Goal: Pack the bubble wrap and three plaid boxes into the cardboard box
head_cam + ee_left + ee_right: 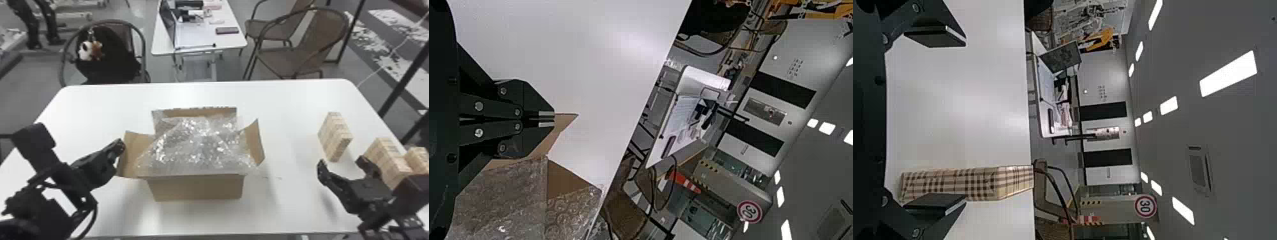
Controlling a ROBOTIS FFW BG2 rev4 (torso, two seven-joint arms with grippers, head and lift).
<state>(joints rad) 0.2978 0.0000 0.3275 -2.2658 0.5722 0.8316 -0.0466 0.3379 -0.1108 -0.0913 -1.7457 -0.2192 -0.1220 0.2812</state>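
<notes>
R gripper (341, 161) is wide open & empty, w/ the nearest plaid box (335, 135) ahead toward its R finger, on edge, top running approx. fore-aft.

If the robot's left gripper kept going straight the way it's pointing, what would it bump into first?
Probably the left flap of the cardboard box, just past the left gripper; height is hard to judge, so it might pass over.

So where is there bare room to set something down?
Between the carton and the leftmost plaid box; along the table's far edge, behind the carton. Crowded: the right end, with three boxes and the right gripper; the left flap, by the left gripper.
</notes>
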